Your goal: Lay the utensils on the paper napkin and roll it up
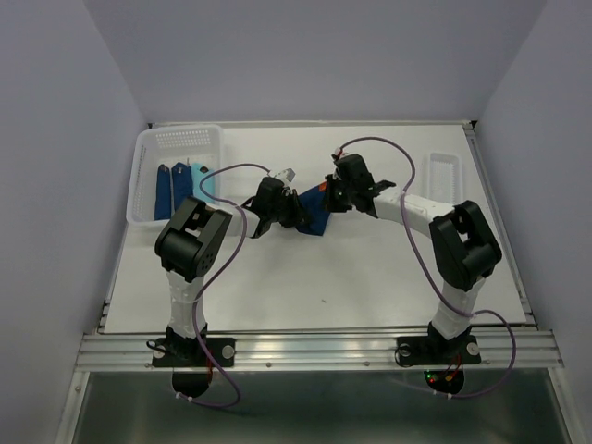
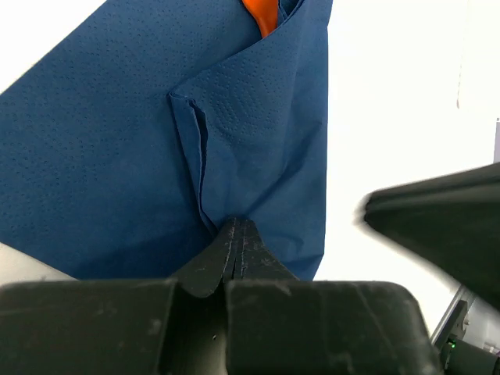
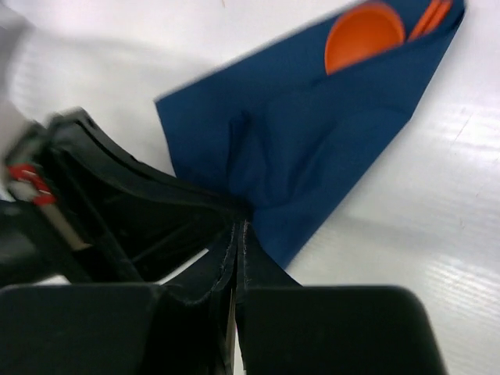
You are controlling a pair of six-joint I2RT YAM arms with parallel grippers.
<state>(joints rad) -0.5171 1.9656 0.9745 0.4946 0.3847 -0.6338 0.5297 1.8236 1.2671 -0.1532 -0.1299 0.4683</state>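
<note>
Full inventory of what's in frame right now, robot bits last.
paper napkin: 1, dark navy, mid-table, folded over the utensils
utensils: at least 2, orange, poking from the napkin's open end; a spoon bowl shows, the rest is hidden
basket: 1, white, far-left corner of the table
dark blue rolls: 2 as far as I can tell, in the basket
light blue roll: 1, in the basket, right of the dark ones
tray: 1, whitish, far right
table: 1, white
cables: 2, purple, one looping along each arm
left tool: black, shut, appears to pinch the napkin's fold
right tool: black, shut, empty, above the napkin
</note>
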